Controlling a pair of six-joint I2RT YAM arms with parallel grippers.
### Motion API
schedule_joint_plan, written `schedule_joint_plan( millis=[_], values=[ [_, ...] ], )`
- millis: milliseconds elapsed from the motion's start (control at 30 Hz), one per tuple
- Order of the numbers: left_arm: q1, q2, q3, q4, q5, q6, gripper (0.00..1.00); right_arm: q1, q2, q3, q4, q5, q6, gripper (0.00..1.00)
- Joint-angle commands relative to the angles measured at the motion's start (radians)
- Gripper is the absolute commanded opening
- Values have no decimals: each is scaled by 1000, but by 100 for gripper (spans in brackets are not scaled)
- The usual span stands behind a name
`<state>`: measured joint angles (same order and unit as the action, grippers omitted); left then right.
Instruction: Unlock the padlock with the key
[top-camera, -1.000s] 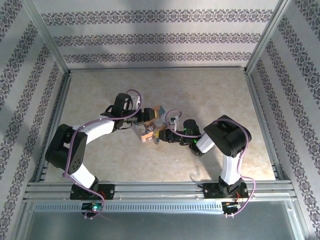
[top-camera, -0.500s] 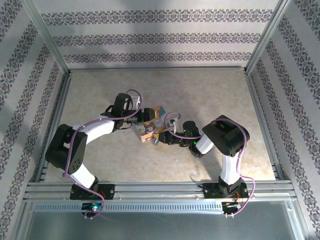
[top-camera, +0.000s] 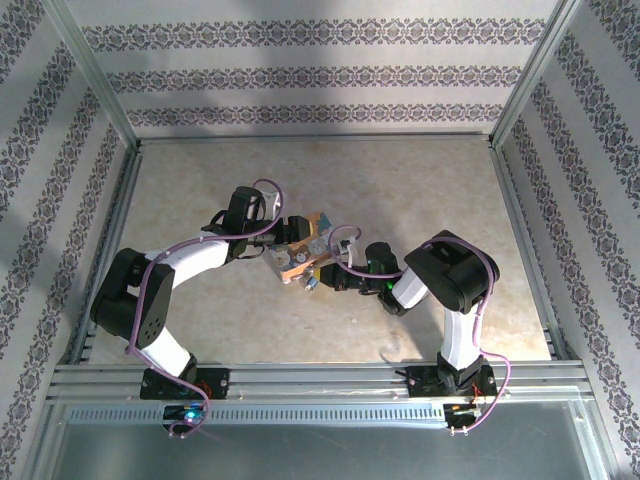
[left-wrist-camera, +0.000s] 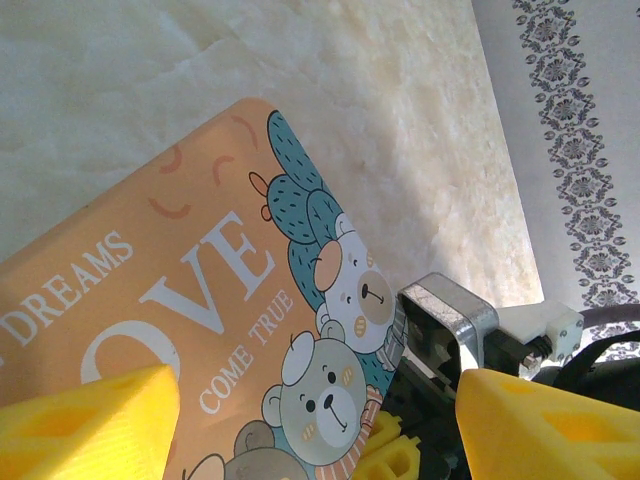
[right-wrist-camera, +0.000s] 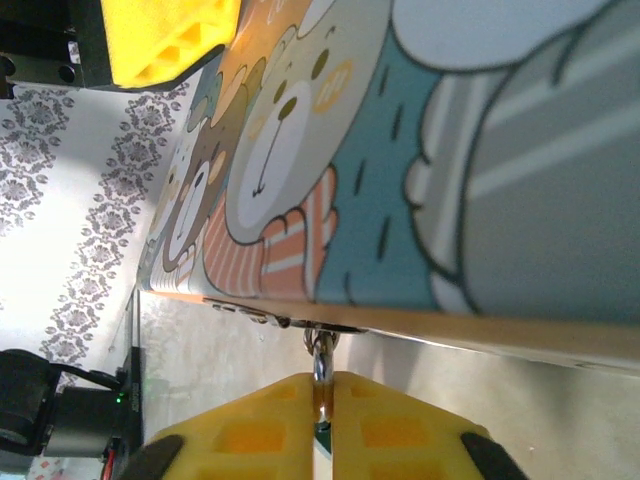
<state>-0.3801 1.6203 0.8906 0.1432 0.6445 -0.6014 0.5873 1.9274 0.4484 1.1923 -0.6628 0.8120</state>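
Top view: box (top-camera: 298, 252), orange w/ teal cartoon bears, sits tilted approx mid-table (top-camera: 430, 190). L arm reaches it from 9 o'clock, R arm from 4 o'clock, and both grippers meet at the box.

L gripper (left-wrist-camera: 315, 405): yellow fingers (left-wrist-camera: 90, 425) sit either side of the box, w/ the "LOVE" face between them. R wrist view shows one L pad pressed on the box face at 11 o'clock of frame, so it's grasping the box.

R gripper (right-wrist-camera: 322, 382): pads clenched almost flat together on padlock shackle, a thin silvery bar pinched in the seam and pointing to 12 o'clock.

Padlock (right-wrist-camera: 320, 348): small silvery bit hanging off the latch (right-wrist-camera: 255, 314) on the box's lower edge. It's right at 12 o'clock of the R fingertips. Can't tell if there's a key in the keyhole or just against it. Lock detail too small to read in top view.
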Motion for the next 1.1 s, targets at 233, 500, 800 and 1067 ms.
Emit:
schedule_joint_plan(
  millis=[233,500,800,1067],
  values=[
    [-9,0,-54,-121,-27,17,74,-3,-27,-21,45,96,115,0],
    [-9,-4,-103,-78,-22,-5,74,7,-69,-36,87,242,256,0],
    [-11,1,-123,-42,-9,-21,74,55,-72,-61,144,477,394,0],
    [-10,-24,-111,-53,-2,-23,77,54,-110,-136,140,577,377,0]
  ],
)
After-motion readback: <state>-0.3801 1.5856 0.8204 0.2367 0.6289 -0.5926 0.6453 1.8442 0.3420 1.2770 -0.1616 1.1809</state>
